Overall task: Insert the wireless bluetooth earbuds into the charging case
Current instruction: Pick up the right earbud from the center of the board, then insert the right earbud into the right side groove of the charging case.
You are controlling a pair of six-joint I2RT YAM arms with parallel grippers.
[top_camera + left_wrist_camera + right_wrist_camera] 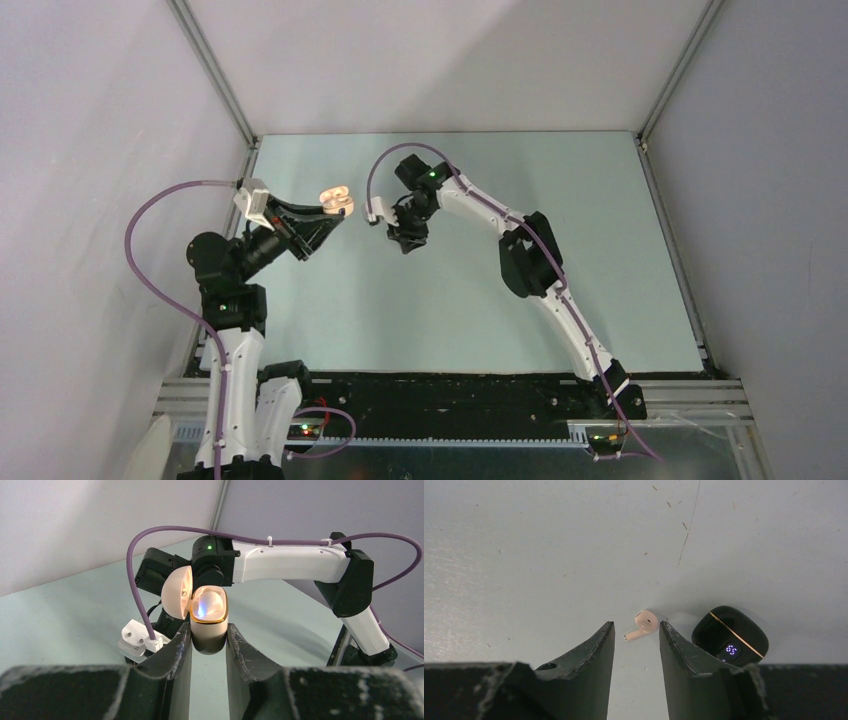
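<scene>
Clamping the cream charging case (210, 625) by its lower half, the left gripper (208, 637) has its 2 fingers narrowed hard against the case's sides and holds it up off the worktop (500, 330), toward the far-left corner. The case's lid stands hinged open, a gold rim rings the mouth of the body, and the inside glows too bright to show whether any bud sits in it.

The right gripper (636, 627) hangs low over the worktop, nearer the far edge than the near one and about midway between the left and right edges. Its jaws stand apart, gripping nothing. 1 cream earbud (645, 621) lies on the surface in the gap between the 2 fingertips – near the right one, though contact cannot be made out. Just beside that same finger, on its outer side, rests a black charging case (730, 636), lid down, with a thin gold line across it and a small lit display on its front.
</scene>
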